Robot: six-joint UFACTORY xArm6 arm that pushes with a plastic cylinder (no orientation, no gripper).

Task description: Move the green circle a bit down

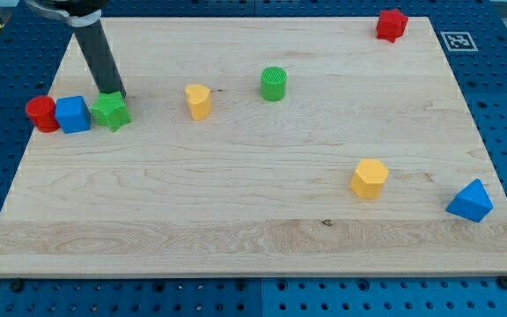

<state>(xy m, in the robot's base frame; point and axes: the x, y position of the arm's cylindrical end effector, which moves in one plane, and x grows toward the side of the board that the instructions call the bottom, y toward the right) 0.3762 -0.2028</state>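
At the view's left, my tip (118, 94) against the green star block (111, 112), well apart from the green circle (273, 84)

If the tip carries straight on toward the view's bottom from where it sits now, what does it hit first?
My tip sits at the top edge of the green star block, so that block comes first, likely already in contact. The green circle lies far off to the view's right, outside that line.

text: none readable | sign: black-and-white square marker (457, 40) | on: board's top-right corner
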